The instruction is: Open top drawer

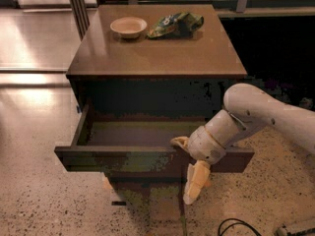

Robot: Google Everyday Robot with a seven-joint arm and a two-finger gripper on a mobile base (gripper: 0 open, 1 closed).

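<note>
pale two-finger end effector (184,170) hanging at the front edge of the wide dark reddish-brown wooden top drawer (123,159), fingers (196,181) spreading apart, one hooking inside, drawer sticking out open, small tan round bowl (128,26) and crumpled green bag (175,24) resting on brown wooden tabletop (147,58) behind

Gripper (185,167) astride front of top drawer (118,159)
</note>
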